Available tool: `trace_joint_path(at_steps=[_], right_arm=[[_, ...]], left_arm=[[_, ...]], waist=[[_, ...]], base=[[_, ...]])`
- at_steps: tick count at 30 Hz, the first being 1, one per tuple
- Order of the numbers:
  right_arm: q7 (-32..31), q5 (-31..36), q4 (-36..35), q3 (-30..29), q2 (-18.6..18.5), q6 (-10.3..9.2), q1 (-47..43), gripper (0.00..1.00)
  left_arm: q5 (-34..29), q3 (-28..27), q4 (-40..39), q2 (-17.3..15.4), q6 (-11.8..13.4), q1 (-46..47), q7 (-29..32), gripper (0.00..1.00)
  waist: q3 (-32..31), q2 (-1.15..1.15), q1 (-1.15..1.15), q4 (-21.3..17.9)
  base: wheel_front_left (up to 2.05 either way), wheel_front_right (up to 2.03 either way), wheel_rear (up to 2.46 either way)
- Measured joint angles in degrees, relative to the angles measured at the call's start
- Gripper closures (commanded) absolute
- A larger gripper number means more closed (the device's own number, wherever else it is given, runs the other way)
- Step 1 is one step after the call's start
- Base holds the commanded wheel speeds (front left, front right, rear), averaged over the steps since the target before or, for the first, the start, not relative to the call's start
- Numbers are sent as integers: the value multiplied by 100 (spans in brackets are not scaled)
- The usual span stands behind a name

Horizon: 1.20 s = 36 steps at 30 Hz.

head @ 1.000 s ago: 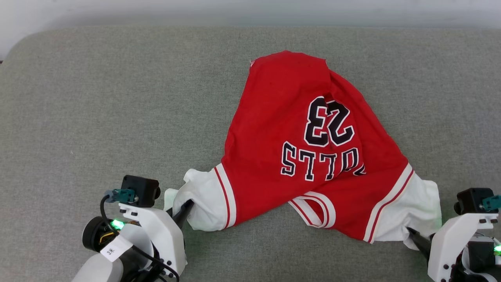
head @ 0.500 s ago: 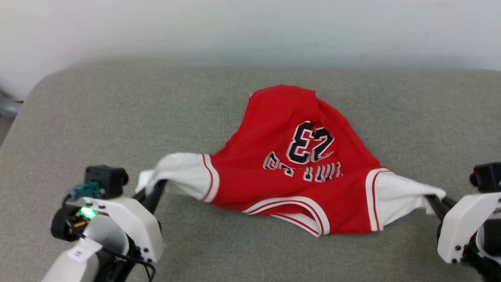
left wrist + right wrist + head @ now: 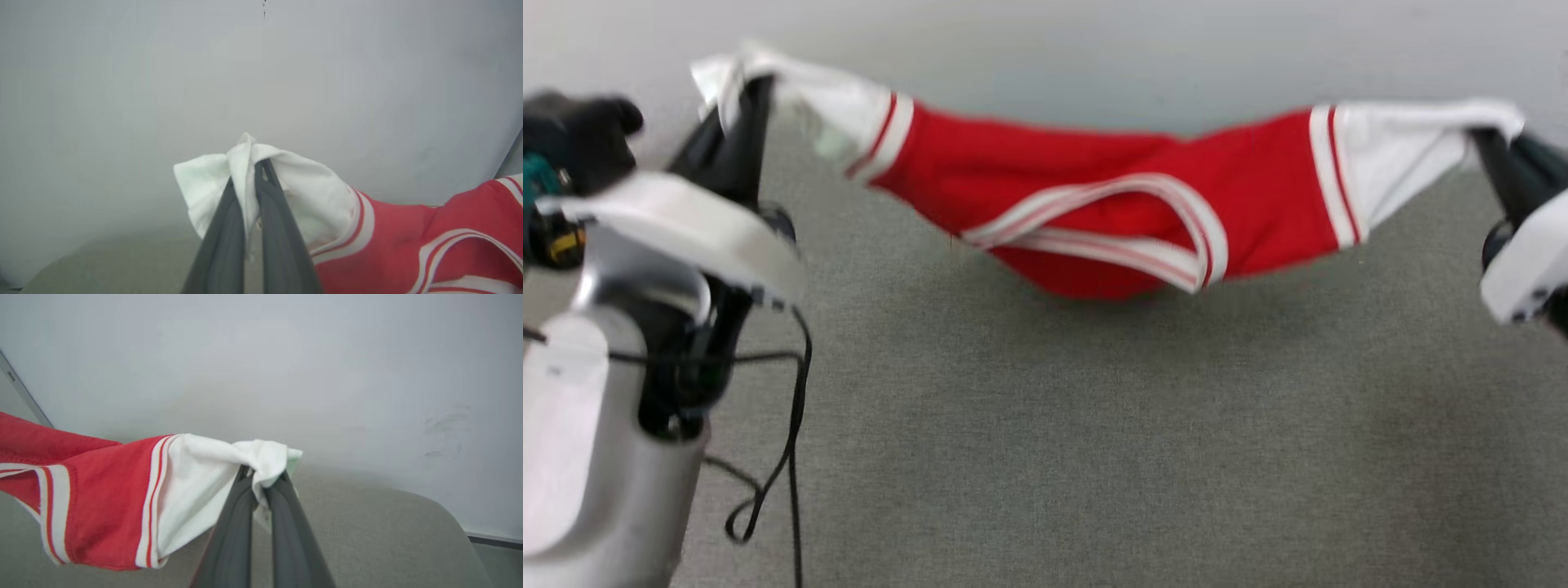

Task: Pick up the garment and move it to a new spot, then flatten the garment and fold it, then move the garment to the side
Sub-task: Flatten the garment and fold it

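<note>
Garment [image 3: 1094, 212] risen off grey worktop [image 3: 1094, 457] since second ago; now strung between grippers, middle sagging low. Left gripper [image 3: 250, 175] clamped on one white panel, right gripper [image 3: 261, 475] clamped on other. Pickup done; relocating, flattening, folding, setting aside remain.

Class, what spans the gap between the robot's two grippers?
The bright red jersey with white panels, pinched at each end by left gripper and right gripper; head view.

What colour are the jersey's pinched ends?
The ends are white, edged by a red stripe; best in the right wrist view.
</note>
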<state>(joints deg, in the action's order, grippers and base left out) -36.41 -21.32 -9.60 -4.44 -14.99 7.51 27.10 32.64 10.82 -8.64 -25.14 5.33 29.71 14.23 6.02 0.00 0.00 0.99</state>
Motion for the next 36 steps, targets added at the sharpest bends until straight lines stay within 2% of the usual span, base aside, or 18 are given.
trace_joint_path(at_steps=[6,9,15,21,28,36], right_arm=[[755,236,903,34,144,0,1442,100],[1145,416,1392,56,204,0,2229,100],[1752,665,2388,103,372,0,3682,100],[2326,836,3361,146,626,0,4920,100],[2995,924,4313,147,762,0,5913,100],[3499,757,5525,660,889,0,6148,100]], left_arm=[[-134,43,902,309,-91,1404,-437,100],[-180,51,1540,383,-225,2194,-647,100],[-383,73,2708,428,-404,3633,-1040,100],[-586,87,3624,312,-527,4818,-1293,100],[-732,180,4458,288,-657,5719,-1560,100],[-433,135,5672,488,-934,5821,-1737,100]], waist=[[315,0,1,-10],[550,0,1,-28],[1094,0,1,-109],[1629,0,2,-257],[2178,0,1,-392],[2612,0,1,-403]], base=[[0,0,0],[0,0,0],[0,0,0],[0,0,0],[0,0,0],[0,0,0]])
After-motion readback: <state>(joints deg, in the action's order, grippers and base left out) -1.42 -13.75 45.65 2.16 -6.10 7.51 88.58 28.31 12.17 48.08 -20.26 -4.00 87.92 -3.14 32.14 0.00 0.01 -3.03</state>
